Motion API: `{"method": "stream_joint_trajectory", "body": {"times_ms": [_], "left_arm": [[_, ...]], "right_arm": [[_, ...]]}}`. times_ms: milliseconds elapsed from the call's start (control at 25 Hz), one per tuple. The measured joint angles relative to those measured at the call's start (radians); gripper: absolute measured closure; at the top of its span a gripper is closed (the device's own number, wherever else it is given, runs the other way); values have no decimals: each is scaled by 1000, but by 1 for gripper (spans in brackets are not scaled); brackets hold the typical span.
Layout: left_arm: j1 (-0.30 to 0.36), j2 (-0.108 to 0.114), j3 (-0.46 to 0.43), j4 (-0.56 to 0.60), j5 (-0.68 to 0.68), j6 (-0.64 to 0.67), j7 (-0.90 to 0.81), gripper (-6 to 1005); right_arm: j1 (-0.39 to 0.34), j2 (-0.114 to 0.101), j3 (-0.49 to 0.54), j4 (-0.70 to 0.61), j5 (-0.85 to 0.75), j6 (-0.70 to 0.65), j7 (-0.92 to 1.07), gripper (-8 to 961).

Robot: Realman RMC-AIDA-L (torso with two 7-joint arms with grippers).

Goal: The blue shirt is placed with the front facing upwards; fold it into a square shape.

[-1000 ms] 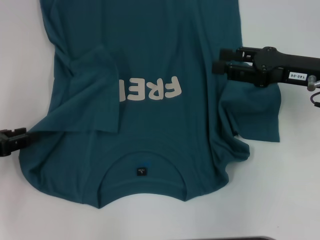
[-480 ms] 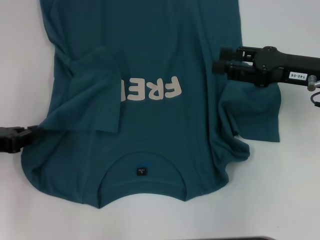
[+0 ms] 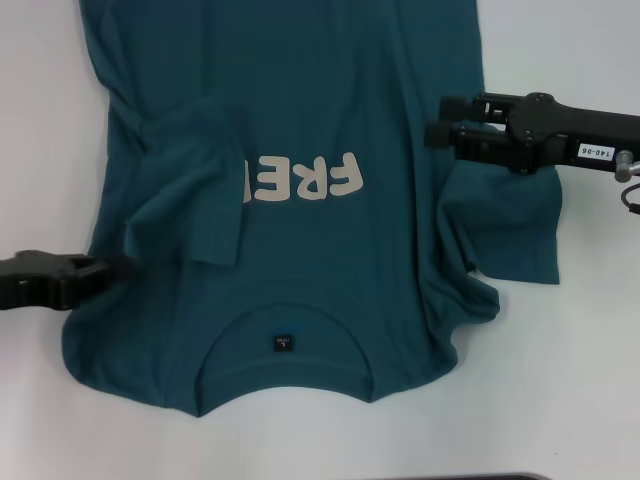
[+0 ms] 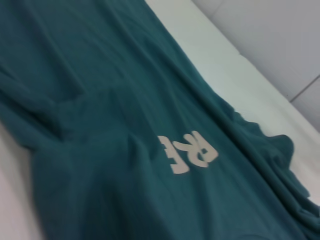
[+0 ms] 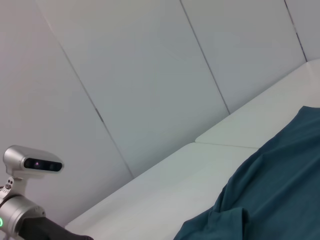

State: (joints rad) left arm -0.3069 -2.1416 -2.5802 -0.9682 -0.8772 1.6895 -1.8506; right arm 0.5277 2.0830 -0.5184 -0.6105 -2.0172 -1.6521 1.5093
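Note:
The blue shirt [image 3: 350,260] lies front up on the white table [image 3: 560,390], collar and black neck label [image 3: 283,343] toward me. Its cream lettering [image 3: 300,180] is partly covered by the left sleeve [image 3: 190,190], which is folded inward. My left gripper [image 3: 105,270] reaches in low from the left and is shut on the shirt's left shoulder edge. My right gripper [image 3: 440,120] hovers open over the shirt's right side, just above the spread right sleeve [image 3: 515,230]. The wrist views show teal shirt cloth [image 4: 100,150] [image 5: 280,190] and white table, no fingers.
White table surface surrounds the shirt on the left, right and near sides. In the right wrist view a grey panelled wall [image 5: 150,75] stands behind the table, and the left arm's wrist camera [image 5: 32,165] shows at one corner.
My left gripper has slid right onto the shirt, and the left shoulder edge has shifted inward with it. The right gripper has stayed in place.

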Motion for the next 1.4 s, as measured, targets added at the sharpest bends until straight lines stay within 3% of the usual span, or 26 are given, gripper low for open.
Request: {"method": "stream_joint_trajectory", "body": {"times_ms": [880,1400], "left_arm": [[-42,-6,64,117,29,-70,-2,876],[-67,3,-34,71,14,-46,0,876]], "right_arm": [[0,0,0,0,0,0,-2,508],[0,0,0,0,0,0,-2,511]]}}
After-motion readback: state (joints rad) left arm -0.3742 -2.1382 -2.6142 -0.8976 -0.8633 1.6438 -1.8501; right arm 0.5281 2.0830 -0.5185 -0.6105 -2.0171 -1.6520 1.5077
